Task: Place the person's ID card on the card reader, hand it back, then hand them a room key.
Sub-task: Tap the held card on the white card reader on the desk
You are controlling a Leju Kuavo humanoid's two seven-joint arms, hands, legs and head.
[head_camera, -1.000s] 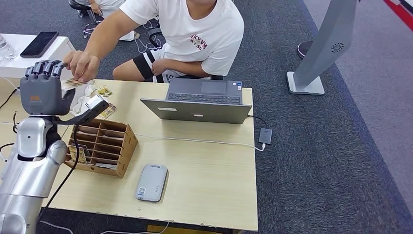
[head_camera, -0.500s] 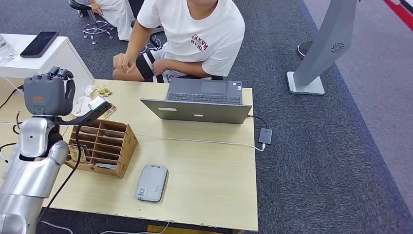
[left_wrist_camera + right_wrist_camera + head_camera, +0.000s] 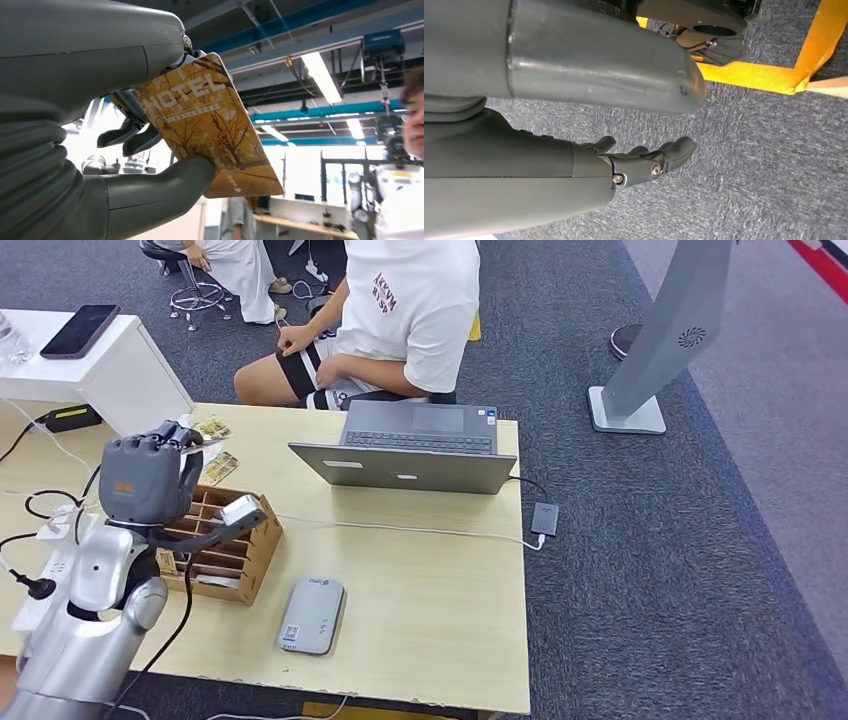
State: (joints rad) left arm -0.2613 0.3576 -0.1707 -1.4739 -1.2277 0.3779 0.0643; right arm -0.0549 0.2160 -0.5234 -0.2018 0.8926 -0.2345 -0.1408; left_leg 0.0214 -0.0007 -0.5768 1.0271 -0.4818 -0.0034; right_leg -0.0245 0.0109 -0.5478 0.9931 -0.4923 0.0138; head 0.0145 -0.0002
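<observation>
Where the left wrist view looks up toward the ceiling lights, the person's ID card [image 3: 205, 125] printed with the word HOTEL over a golden autumn-tree picture is seen pinched between the thick grey thumb [image 3: 165, 187] and the darker fingers [image 3: 127, 135] of the left hand [image 3: 150, 150]. The card is held tilted, one long edge pressed under the hand's grey cover and the free corner pointing away from the palm.

In the head view the left hand [image 3: 148, 475] is raised above the near-left part of the wooden table [image 3: 430, 610], just over the far end of a compartmented cardboard organiser [image 3: 222, 545]; the card itself cannot be made out there behind the back of the hand. Further cards [image 3: 212, 427] are scattered on the table beyond the organiser. A grey card reader [image 3: 311, 614] lies flat near the table's front edge, apart from the organiser, with nothing on it. An open laptop [image 3: 410, 450] stands at the far side, and a person in a white T-shirt [image 3: 410, 300] is seated behind it, turned away.

The right hand [image 3: 644, 162] is seen in its own wrist view hanging over grey carpet [image 3: 749, 150], its fingers loosely extended and apart, holding nothing.
</observation>
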